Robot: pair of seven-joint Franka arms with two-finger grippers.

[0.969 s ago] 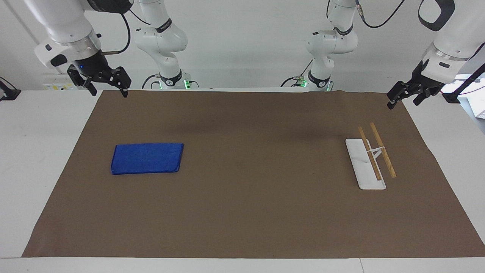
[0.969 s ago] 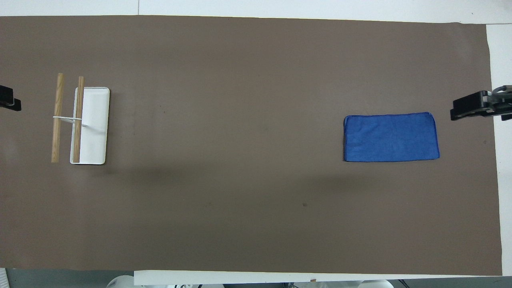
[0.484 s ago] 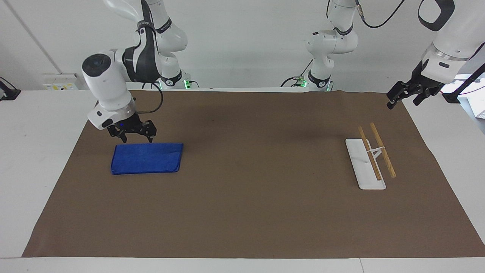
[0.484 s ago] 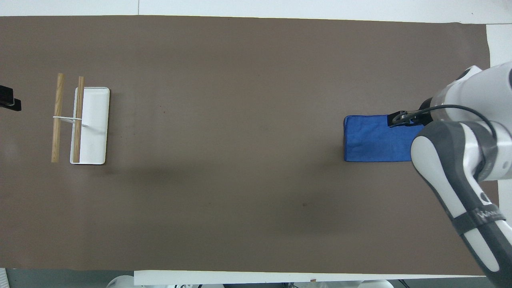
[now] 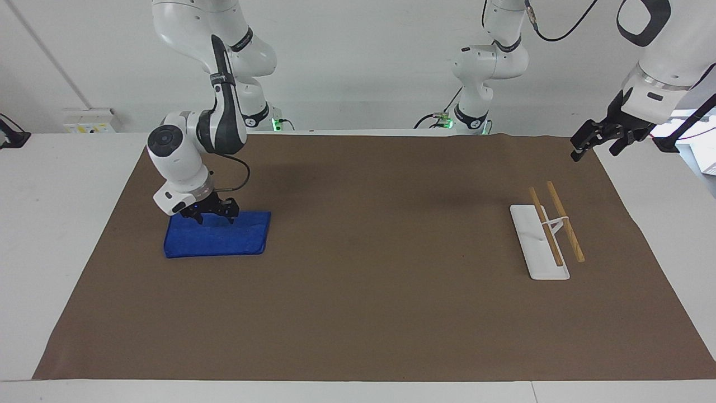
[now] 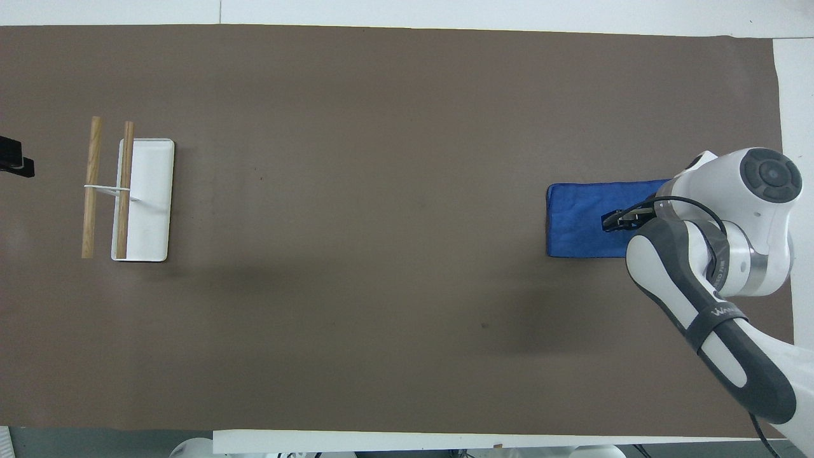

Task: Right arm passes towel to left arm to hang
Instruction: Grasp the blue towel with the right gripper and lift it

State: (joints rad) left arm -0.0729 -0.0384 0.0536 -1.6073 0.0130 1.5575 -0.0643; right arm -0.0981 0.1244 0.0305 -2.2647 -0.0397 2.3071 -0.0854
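The blue towel (image 5: 224, 239) lies folded flat on the brown mat toward the right arm's end of the table; it also shows in the overhead view (image 6: 580, 219). My right gripper (image 5: 215, 218) is open, with its fingertips just above the middle of the towel. In the overhead view the right arm (image 6: 712, 254) covers part of the towel and most of the gripper. My left gripper (image 5: 594, 146) is open and empty, waiting in the air over the mat's corner at the left arm's end; only its tip (image 6: 13, 159) shows in the overhead view.
A rack with a white base (image 5: 531, 246) and two wooden rods (image 5: 566, 223) stands toward the left arm's end; it also shows in the overhead view (image 6: 149, 197). A brown mat (image 5: 358, 313) covers the white table.
My right arm has swung down from above the mat's corner to the towel, and its gripper has come down to just above the towel's middle. The left arm has not moved.
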